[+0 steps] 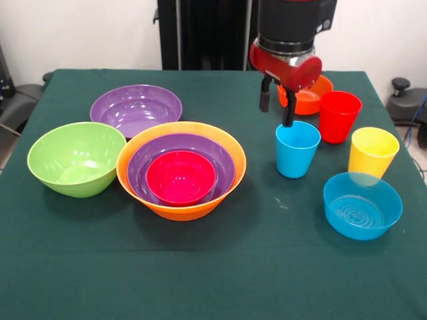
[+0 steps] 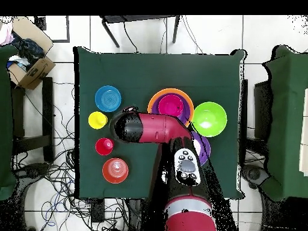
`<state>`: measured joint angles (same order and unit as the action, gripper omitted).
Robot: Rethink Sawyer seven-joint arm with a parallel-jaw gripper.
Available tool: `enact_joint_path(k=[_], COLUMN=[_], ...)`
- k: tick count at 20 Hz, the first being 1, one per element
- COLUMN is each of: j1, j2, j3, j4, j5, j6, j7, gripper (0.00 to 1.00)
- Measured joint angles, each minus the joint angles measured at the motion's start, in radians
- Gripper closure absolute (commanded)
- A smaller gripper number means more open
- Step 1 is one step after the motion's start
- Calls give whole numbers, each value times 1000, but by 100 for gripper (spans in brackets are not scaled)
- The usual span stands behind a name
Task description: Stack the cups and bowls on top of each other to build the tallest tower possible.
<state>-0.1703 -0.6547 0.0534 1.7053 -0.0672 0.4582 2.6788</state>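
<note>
A: Where does it stand?

B: The gripper (image 1: 277,108) hangs just above the blue cup (image 1: 297,148), fingers spread and holding nothing. One finger (image 1: 289,112) reaches down to the cup's far rim; the other (image 1: 265,99) sits higher and off to the side. From overhead the arm hides the cup and the gripper altogether.

A: And the tower?

B: So far it is the big orange bowl (image 1: 181,169) with a purple bowl (image 1: 181,164) in it and the pink-red bowl (image 1: 181,176) inside that. The other purple bowl (image 1: 136,109) and the green bowl (image 1: 77,158) sit beside it, unstacked.

A: What could go wrong?

B: I think the grip is the risk. If the fingers come down with only one over the rim, the closing push could tip the cup or skid it sideways.

A: Into what?

B: The red cup (image 1: 339,117) stands just beside it, with the small orange bowl (image 1: 308,97) behind and the yellow cup (image 1: 372,152) and blue bowl (image 1: 362,205) near. A shoved cup could knock any of them.

A: And if the grip holds?

B: The plastic looks glossy and the cup tapers, so a pinch on the wall might slip as it lifts. Carried low, it could also clip the orange bowl's rim on the way over.
</note>
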Motion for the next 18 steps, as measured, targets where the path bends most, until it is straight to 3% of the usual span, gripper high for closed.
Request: enact_joint_path(k=[6, 18], j1=[2, 4], j2=[52, 84], j3=[-1, -1], j4=[2, 5], j5=[5, 5], j6=[-19, -30], j7=[0, 0], gripper=[0, 0])
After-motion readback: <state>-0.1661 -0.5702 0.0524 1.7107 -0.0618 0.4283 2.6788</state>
